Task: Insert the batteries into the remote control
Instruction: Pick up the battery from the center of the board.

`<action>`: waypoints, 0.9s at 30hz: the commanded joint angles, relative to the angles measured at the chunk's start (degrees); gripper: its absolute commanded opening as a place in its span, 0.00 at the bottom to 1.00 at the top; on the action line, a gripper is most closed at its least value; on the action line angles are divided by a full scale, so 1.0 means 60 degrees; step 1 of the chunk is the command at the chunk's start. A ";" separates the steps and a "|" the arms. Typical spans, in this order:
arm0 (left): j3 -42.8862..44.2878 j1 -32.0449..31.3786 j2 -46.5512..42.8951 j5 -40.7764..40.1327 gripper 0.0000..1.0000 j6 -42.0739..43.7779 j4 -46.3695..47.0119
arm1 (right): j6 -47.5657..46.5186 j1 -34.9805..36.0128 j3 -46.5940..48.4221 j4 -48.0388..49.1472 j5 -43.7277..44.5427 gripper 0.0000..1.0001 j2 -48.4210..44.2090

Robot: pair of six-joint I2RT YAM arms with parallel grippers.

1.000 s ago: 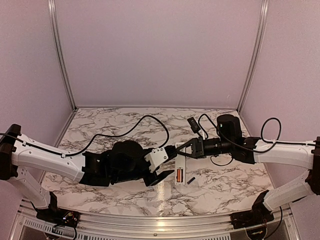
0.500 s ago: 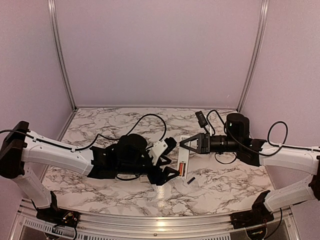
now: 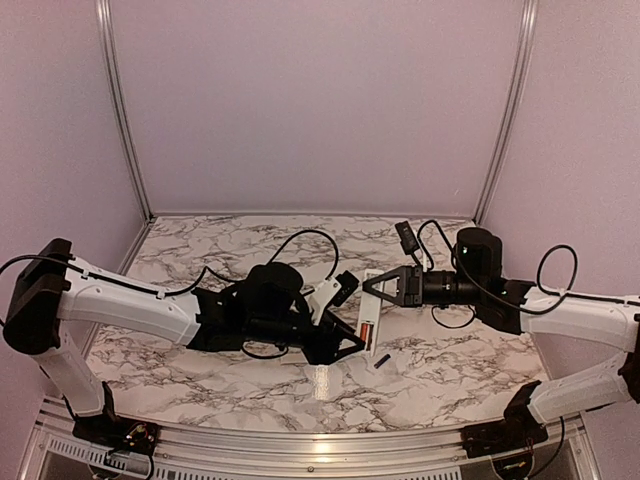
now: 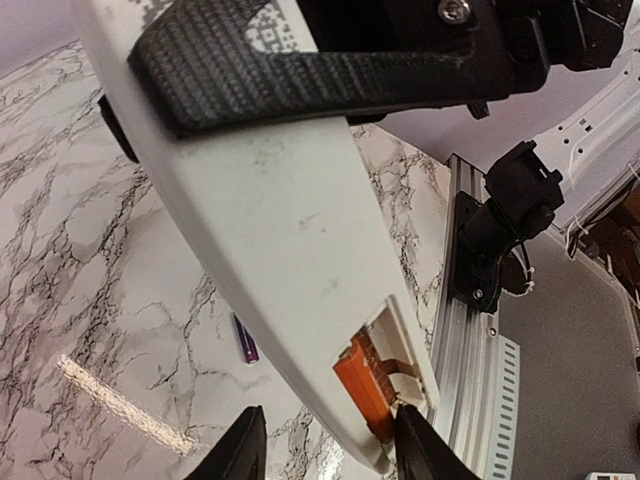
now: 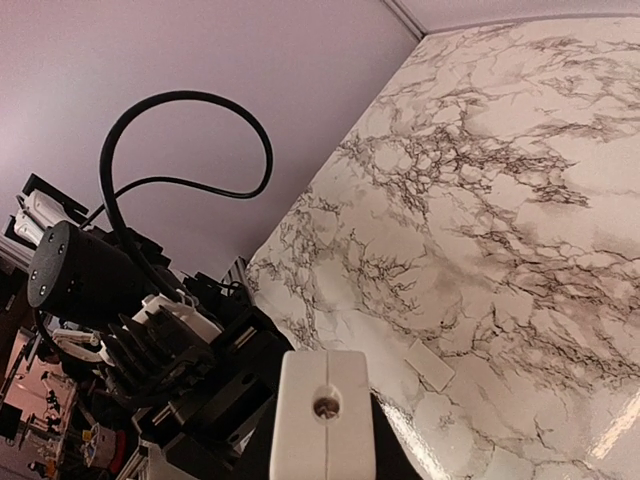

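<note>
Above the marble table [image 3: 200,245], from the top camera: shows the remote control [image 3: 369,320] near the middle, its length running toward and away from the arm bases. Pinched at its far end by the right gripper [image 3: 368,288], which is closed tight on it. Carries the orange battery [image 3: 366,331] in the open compartment near its closer end. Shows the black battery [image 3: 381,358] lying on the marble just right of that end. Places the left gripper [image 3: 355,314] at the remote's left side, partly spread; contact not readable from here.

Down at the left wrist: fills the frame with the remote control [image 4: 270,220], slanting from upper left to lower right, clear of the table. Crossed near the top by one of the right gripper's ribbed black fingers [image 4: 330,75]. Shows the orange battery [image 4: 362,385] seated in the compartment. Sets the left gripper [image 4: 328,452] astride the remote's lower end, holding nothing, with fingertips [image 4: 245,450] apart: one clear of the plastic, the other over the compartment at the orange battery's lower end. Shows the black battery [image 4: 245,340] on the marble beyond.

Over at the right wrist: looks along the remote control [image 5: 325,415], end-on between the closed fingers. Shows the left arm [image 5: 150,340] and a looping cable [image 5: 185,130] at left, and a small flat white piece [image 5: 432,365] on the marble.
</note>
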 commanded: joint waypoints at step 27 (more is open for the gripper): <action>0.5191 -0.0009 0.4115 -0.1365 0.48 0.1914 -0.5181 | -0.0453 -0.5840 -0.2163 -0.2678 -0.1334 0.00 -0.2569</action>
